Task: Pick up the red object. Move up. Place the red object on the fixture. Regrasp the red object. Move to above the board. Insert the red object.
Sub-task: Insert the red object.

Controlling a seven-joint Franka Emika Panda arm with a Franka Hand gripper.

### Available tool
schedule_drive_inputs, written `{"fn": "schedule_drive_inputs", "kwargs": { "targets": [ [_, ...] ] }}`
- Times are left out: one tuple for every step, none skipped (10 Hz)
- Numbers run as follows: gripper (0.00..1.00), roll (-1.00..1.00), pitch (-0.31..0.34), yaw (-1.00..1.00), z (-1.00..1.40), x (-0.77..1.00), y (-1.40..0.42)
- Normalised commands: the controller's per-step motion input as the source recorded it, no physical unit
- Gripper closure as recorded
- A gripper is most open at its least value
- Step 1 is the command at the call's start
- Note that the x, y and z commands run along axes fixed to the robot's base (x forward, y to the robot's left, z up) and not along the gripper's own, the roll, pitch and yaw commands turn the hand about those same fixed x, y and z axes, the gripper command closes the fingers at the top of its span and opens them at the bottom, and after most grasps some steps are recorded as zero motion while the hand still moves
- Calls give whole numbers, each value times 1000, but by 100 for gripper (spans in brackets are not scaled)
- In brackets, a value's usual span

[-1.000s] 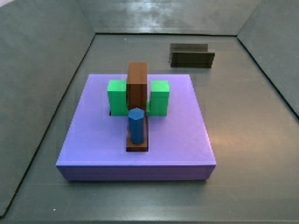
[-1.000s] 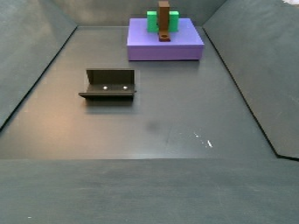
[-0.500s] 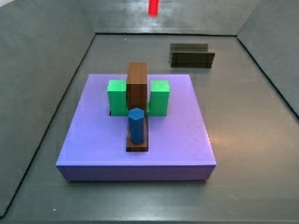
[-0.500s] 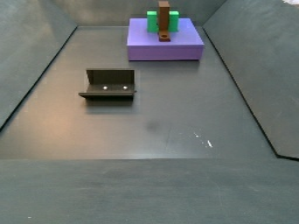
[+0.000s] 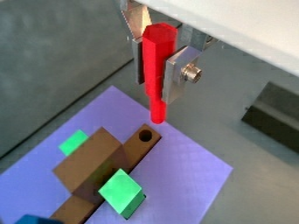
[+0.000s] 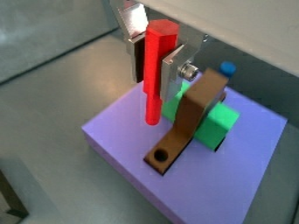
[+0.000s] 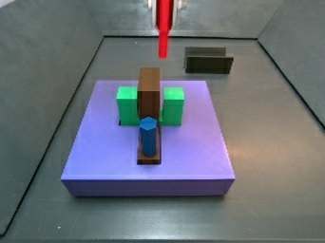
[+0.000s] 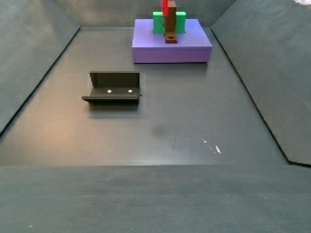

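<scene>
Descent is being made above the board (image 7: 150, 142): the red object (image 5: 156, 74), barely entering a side view half a second ago, is now being carried lower, over the brown bar (image 6: 193, 114). It is being held upright, clenched in the pincer (image 5: 159, 54). Insertion is judged imminent. The pincer is being cut off in both side views.

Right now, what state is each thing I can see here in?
End effector: above the board, shut on the peg.
Slim red peg: held upright, not yet inserted.
Brown bar's round hole: empty.
Purple square board: flat on the floor.
Dark box-like fixture: empty.
</scene>
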Motion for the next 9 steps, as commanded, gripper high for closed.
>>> {"fn": "schedule_drive_inputs", "kwargs": {
  "targets": [
    [100, -124, -64, 0, -491, -100, 69],
    [100, -103, -74, 3, -320, 0, 0],
    [100, -44, -91, 97, -123, -6, -80],
    [100, 0, -107, 203, -20, -20, -60],
    [100, 0, -134, 166, -214, -111, 0],
    [100, 0, -160, 140, -314, -203, 0],
    [100, 10, -170, 140, -286, -274, 0],
    [100, 0, -153, 174, -143, -286, 0],
    [100, 0, -120, 217, -9, -157, -57]
  ]
}}
